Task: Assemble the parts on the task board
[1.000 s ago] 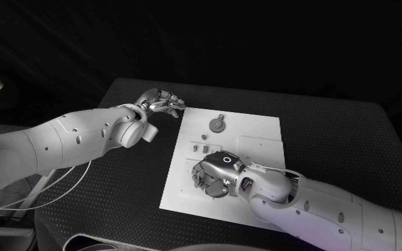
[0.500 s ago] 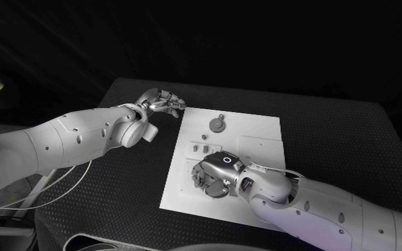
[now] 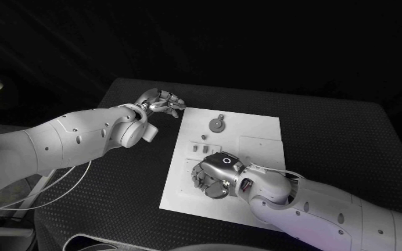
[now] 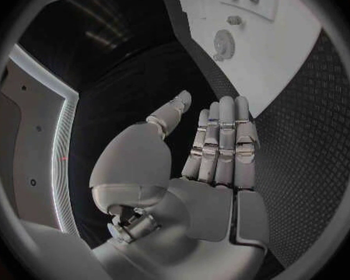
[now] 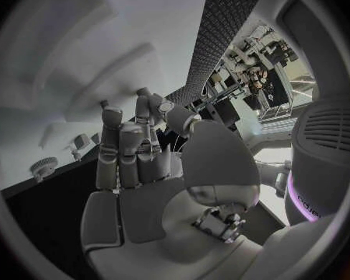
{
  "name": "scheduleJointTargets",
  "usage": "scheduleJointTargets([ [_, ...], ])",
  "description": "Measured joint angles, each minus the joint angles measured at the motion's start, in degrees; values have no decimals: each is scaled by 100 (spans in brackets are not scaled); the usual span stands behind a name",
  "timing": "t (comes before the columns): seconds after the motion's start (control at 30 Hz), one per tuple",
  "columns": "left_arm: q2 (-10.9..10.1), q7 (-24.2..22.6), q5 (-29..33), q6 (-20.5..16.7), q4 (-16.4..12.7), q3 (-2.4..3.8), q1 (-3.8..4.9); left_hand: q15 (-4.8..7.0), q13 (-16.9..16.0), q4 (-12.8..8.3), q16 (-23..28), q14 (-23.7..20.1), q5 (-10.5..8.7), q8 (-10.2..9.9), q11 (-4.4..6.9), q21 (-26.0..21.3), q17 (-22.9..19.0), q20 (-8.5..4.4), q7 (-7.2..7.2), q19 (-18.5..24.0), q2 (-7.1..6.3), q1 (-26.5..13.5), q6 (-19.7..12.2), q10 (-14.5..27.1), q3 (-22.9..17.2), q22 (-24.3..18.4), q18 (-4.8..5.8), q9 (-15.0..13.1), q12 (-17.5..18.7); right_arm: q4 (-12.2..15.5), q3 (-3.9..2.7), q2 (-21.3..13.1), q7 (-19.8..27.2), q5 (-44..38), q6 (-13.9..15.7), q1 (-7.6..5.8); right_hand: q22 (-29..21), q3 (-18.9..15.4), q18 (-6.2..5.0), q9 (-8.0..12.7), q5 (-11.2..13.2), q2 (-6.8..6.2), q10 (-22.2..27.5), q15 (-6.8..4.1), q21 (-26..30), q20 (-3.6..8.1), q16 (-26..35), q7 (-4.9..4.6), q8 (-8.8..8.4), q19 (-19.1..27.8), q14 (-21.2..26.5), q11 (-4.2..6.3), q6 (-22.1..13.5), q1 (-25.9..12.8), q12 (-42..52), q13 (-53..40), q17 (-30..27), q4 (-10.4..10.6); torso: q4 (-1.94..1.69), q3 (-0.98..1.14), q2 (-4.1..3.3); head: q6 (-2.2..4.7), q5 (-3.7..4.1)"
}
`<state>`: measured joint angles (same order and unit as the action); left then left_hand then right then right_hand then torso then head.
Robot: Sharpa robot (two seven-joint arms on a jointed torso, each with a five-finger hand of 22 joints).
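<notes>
**A:** What is lying on the table?

**B:** A white task board (image 3: 251, 140) is sitting in the middle of a black table (image 3: 335, 129). Near its far end a round grey gear-like part (image 3: 217, 125) is lying flat. Closer in, two small block-shaped parts (image 3: 201, 147) are standing side by side.

**A:** What are the hands doing?

**B:** The right hand (image 3: 214, 175) is hovering low over the near half of the board, fingers curled downward. I cannot tell whether it is holding anything, because the fingertips are hiding what is under them. The left hand (image 3: 161, 103) is waiting off the board, just beside its far left corner, fingers straight and close together, holding nothing.

**A:** How far along is the assembly?

**B:** Early, I judge. The gear and the blocks are looking loose or unjoined, so most of the work is remaining.

**A:** Is there room for moving?

**B:** The right arm is covering the board's near right corner. The far right part of the board is lying bare, and open table is surrounding the board on both sides.
</notes>
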<state>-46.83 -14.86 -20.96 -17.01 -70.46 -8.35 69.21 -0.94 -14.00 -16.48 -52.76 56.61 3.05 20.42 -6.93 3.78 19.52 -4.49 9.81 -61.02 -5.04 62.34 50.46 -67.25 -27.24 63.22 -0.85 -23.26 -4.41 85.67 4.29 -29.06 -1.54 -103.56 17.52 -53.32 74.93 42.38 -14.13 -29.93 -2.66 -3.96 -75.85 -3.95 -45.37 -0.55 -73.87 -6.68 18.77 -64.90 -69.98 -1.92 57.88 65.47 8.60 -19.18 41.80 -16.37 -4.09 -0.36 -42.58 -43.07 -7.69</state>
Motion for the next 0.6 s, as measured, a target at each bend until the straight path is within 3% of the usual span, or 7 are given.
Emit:
scheduleJointTargets([
  [0.6,0,1,0,3,-2,0,0,0,0,0,0,0,0,0,-14,0,5,0,0,0,0,0,0,14,0,-3,0,4,0,-23,-1,3,-24,13,-11,-1,-1,-1,-1,0,0,-12,0,1,0,-1,0,0,30,0,-1,0,-3,-12,-24,-7,-5,-1,3,2,0,-1,8],
])
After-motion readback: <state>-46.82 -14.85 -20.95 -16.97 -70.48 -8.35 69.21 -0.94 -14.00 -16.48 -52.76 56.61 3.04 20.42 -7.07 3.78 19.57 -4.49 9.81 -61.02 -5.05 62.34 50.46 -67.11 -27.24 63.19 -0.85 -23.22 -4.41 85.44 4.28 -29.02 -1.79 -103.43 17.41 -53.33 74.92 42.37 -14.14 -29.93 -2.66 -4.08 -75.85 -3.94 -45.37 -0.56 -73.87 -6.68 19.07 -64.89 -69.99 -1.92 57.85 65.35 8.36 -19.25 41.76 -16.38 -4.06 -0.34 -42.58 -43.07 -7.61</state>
